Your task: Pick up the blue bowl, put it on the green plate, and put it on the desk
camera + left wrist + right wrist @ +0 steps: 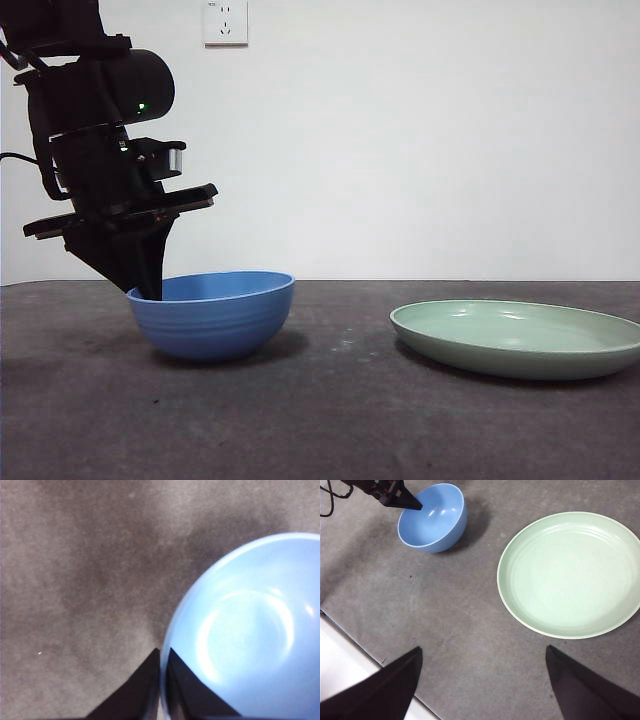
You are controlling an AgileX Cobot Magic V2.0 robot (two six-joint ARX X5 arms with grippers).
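Standing upright, blue bowl (213, 314), rim pinched by left gripper (162, 667).

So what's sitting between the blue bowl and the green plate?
Nothing: only bare desk between the blue bowl and green plate, clearest in the right wrist view.

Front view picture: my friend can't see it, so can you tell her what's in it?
A black robot arm's left gripper pinches the rim of a blue bowl sitting on a dark grey desk. A wide, empty green plate lies apart from the bowl on the other side, before a white wall.
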